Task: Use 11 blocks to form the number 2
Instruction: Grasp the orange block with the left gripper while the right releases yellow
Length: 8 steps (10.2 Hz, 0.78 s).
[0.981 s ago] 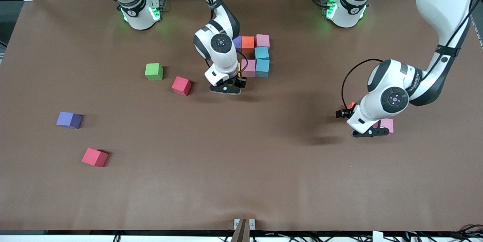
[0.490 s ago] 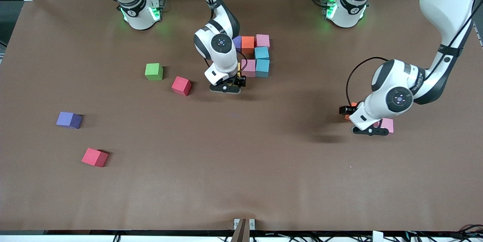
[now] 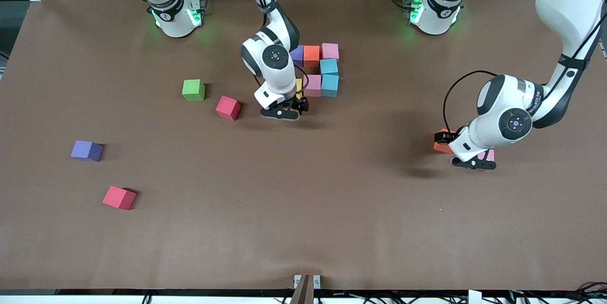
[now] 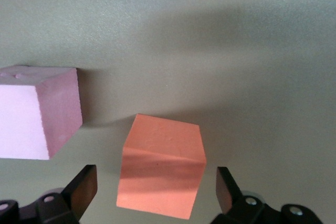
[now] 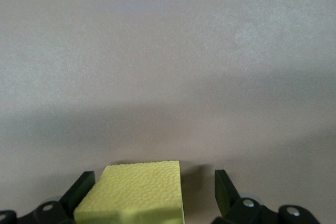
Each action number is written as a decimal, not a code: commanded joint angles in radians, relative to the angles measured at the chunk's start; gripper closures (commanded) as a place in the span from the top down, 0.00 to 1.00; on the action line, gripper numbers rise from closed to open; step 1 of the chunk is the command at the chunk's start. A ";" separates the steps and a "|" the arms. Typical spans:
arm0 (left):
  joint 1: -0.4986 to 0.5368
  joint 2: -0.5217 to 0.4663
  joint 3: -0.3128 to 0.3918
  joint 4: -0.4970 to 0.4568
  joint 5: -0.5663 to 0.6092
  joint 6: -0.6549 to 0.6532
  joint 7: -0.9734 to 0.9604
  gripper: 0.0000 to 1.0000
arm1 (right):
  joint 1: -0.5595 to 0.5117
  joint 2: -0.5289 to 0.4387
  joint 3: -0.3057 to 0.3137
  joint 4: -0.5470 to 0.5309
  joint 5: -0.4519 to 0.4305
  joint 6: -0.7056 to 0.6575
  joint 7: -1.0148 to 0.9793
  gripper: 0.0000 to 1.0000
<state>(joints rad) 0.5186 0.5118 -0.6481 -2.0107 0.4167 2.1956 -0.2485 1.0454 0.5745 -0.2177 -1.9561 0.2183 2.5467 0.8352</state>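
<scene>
Front view: right tool (image 3: 280, 113), frame centre-top, hangs over a partly hidden yellow cube (image 3: 298, 86) beside the matte cube cluster (image 3: 322, 70). Left tool (image 3: 473, 163), frame right, over an orange cube (image 3: 442, 145) and pink cube (image 3: 488, 154) on the brown tabletop (image 3: 303, 209).

Left wrist view: fingers (image 4: 81, 190) apart, flanking the sharp-edged orange cube (image 4: 161, 165).

Right wrist view: fingers (image 5: 223, 187) apart around the grainy yellow cube (image 5: 134, 192).

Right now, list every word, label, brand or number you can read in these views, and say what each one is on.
Left arm, on its forearm: a short line of dark print, too small to read.
Blocks, such as the orange cube and the yellow cube: no text or marks.
Table: no text.
Nothing else in any view carries readable lettering.
</scene>
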 commanded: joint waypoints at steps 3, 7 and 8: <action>0.011 -0.016 -0.008 -0.042 0.025 0.038 0.008 1.00 | -0.011 -0.031 0.008 0.005 0.003 -0.005 0.004 1.00; 0.009 0.004 -0.007 -0.040 0.039 0.039 0.008 1.00 | -0.048 -0.030 0.027 0.063 0.003 -0.079 -0.020 1.00; 0.011 0.008 -0.007 -0.040 0.060 0.042 0.008 1.00 | -0.060 -0.031 0.027 0.113 0.003 -0.173 -0.056 1.00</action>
<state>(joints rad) 0.5185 0.5154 -0.6483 -2.0418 0.4349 2.2182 -0.2485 1.0248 0.5594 -0.2135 -1.9007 0.2181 2.4772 0.8207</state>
